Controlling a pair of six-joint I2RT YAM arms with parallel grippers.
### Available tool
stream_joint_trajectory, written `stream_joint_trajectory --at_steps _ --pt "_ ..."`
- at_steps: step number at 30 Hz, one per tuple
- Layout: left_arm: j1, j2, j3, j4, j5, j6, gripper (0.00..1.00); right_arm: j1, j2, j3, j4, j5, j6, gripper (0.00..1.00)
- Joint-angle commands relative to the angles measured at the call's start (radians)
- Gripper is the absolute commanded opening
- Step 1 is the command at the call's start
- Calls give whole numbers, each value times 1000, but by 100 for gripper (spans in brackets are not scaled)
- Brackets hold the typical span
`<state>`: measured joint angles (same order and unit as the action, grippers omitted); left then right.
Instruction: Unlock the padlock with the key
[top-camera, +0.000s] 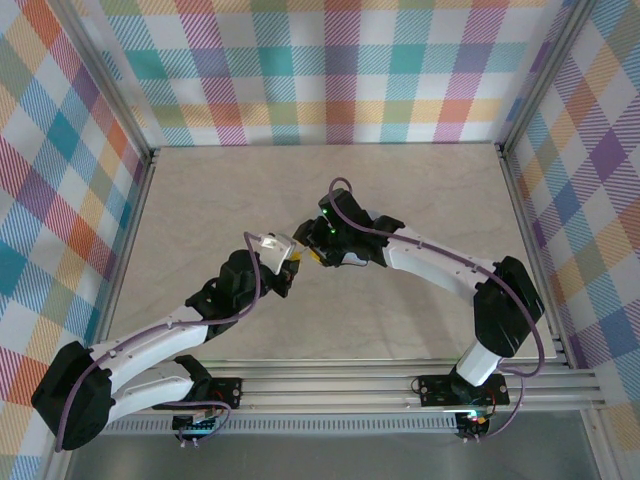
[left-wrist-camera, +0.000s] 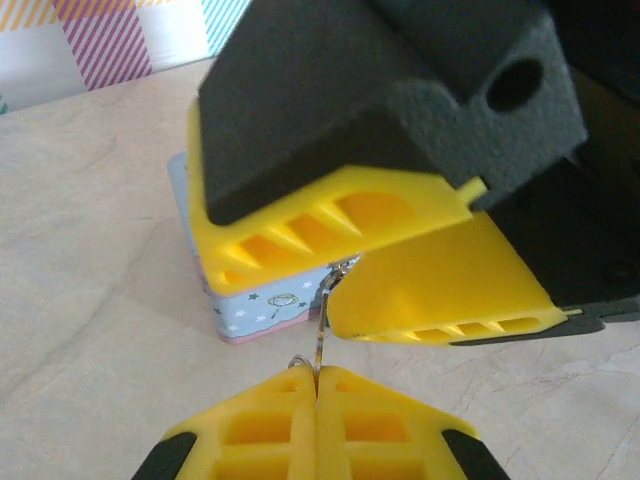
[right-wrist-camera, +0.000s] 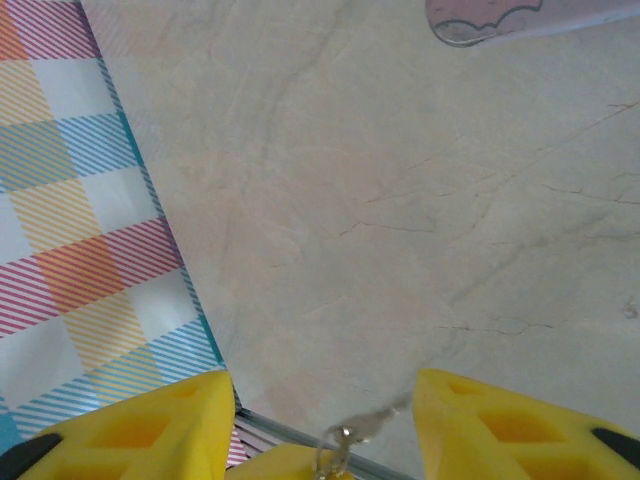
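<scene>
1. The table (top-camera: 430, 190) is a pale beige slab with faint marble-like veins and hairline cracks, and it looks matt and bare around the arms
2. Walls (top-camera: 330, 70) of pastel plaid in orange, teal, purple and yellow close in three sides. Aluminium rails (top-camera: 330, 378) run along the near edge
3. Both arms meet near the middle of the table
4. The left gripper (left-wrist-camera: 318, 378) has its yellow fingers pressed together on the key (left-wrist-camera: 320, 335), a thin silvery strip standing upright out of the tips
5. The key's upper end runs behind a yellow finger (left-wrist-camera: 330, 215) of the other arm, and what it meets there is hidden
6. The right gripper (right-wrist-camera: 320, 380) has its fingers well apart, a small silvery ring (right-wrist-camera: 340, 438) low in the gap
7. A pale-blue tin (left-wrist-camera: 255, 310) sits on the table just behind the key
</scene>
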<state>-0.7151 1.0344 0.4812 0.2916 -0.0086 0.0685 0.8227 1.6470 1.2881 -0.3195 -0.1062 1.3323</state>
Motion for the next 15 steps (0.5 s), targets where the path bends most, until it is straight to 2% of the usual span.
stream_joint_trajectory --at_steps 1,10,15 --pt "-13 2 -14 34 27 0 0 -8 13 0 40 -4 28 52" --pt "-12 -1 -13 31 16 11 0 -8 32 2 60 -53 14 35" --pt "-13 2 -7 20 -1 36 0 -8 39 -3 66 -76 10 12"
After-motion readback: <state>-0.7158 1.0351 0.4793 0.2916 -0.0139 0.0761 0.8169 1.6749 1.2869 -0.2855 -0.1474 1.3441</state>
